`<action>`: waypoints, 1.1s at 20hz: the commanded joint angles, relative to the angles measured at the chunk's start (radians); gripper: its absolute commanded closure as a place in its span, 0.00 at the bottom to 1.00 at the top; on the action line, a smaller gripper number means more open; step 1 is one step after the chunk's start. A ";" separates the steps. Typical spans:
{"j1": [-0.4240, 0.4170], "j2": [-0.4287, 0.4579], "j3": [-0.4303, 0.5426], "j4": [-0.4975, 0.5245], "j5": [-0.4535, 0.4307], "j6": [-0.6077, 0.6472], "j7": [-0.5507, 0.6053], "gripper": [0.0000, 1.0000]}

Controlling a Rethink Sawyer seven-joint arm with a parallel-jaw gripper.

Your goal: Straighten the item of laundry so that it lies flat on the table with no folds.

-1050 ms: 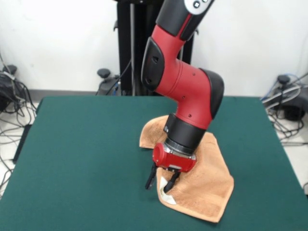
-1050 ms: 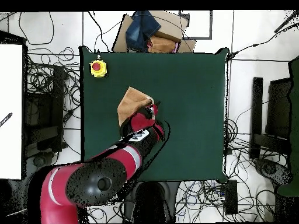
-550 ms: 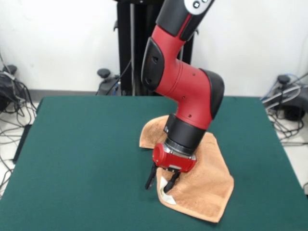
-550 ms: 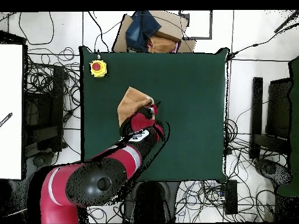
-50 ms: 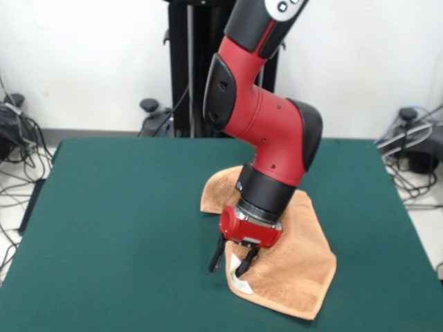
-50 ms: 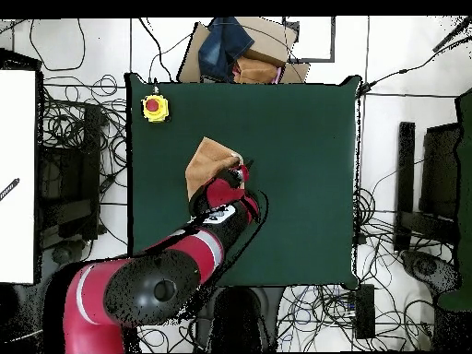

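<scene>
The tan-orange towel, the item of laundry [image 5: 297, 266] [image 6: 206, 159], lies rumpled on the green table [image 5: 124, 207] [image 6: 295, 166], with a fold near its far corner and part of it hidden under the arm. Its near left corner curls up and shows a white label [image 5: 239, 277]. My gripper [image 5: 232, 261] [image 6: 241, 173] points down at that corner, open; one finger stands over bare table and the other over the towel's edge.
A yellow box with a red button [image 6: 155, 108] sits in a table corner. A cardboard box with blue cloth [image 6: 238, 51] lies beyond the table's edge. Cables and equipment [image 6: 64, 157] surround the table on the floor.
</scene>
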State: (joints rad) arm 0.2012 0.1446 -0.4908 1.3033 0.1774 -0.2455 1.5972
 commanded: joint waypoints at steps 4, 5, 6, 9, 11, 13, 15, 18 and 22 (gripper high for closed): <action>0.002 0.042 0.072 -0.018 0.045 -0.037 0.180 0.00; 0.002 0.042 0.072 -0.017 0.043 -0.035 0.179 0.00; 0.001 0.041 0.072 -0.018 0.043 -0.033 0.178 1.00; 0.003 0.043 0.070 -0.019 0.046 -0.034 0.178 1.00; 0.002 0.042 0.071 -0.019 0.043 -0.035 0.178 1.00; 0.002 0.043 0.071 -0.018 0.044 -0.036 0.178 1.00; 0.002 0.042 0.072 -0.018 0.046 -0.034 0.178 1.00; 0.000 0.040 0.075 -0.016 0.043 -0.033 0.177 1.00; -0.009 0.031 0.085 -0.014 0.028 -0.024 0.175 1.00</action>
State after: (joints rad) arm 0.2014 0.1521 -0.4905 1.3031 0.1767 -0.2590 1.5972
